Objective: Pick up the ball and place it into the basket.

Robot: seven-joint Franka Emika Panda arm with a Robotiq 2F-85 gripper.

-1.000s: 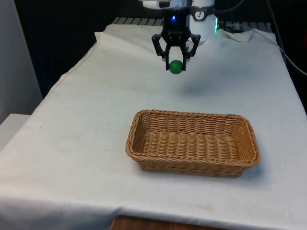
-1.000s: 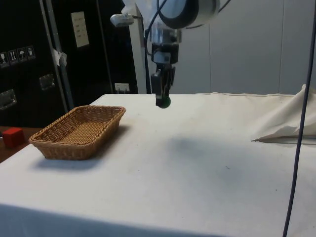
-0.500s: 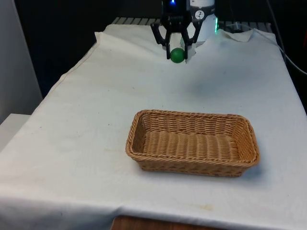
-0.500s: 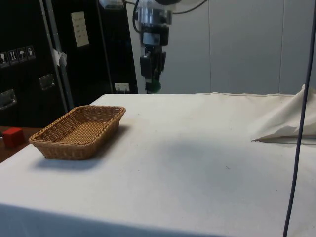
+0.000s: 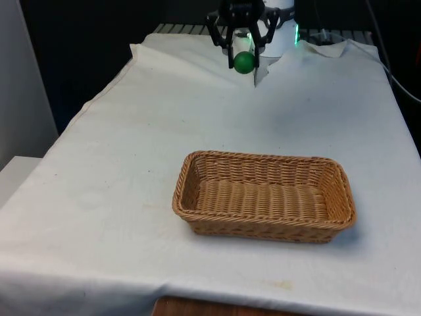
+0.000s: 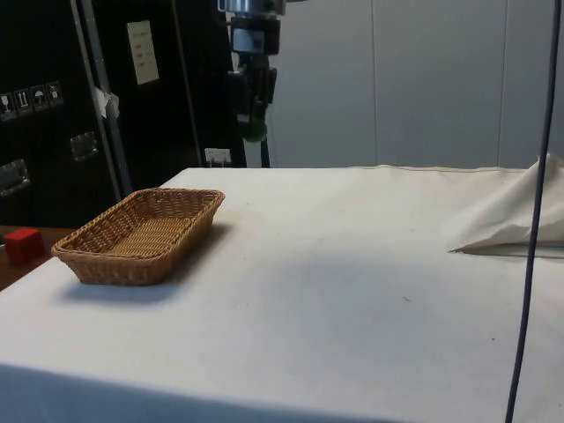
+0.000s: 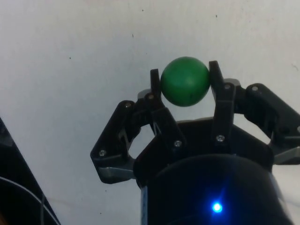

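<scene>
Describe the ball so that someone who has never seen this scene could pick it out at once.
Start at the white-clothed table and find the black gripper raised above its far end, well beyond the wicker basket. The ball is pinched between its two fingers. It is the one small, round, plain green thing here, held clear of the cloth.

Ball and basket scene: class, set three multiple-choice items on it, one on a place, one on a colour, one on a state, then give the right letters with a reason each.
1. Where is the ball?
A. in the basket
B. held in the air above the table
C. lying on the cloth

2. What colour is the ball?
A. green
B. red
C. yellow

3. What does the basket hold?
A. the ball
B. a cloth
C. nothing

Key: 1 B, the hand grips it between its fingers, well above the cloth. 2 A, it shows green in the front and side views. 3 C, its woven floor lies bare.
</scene>
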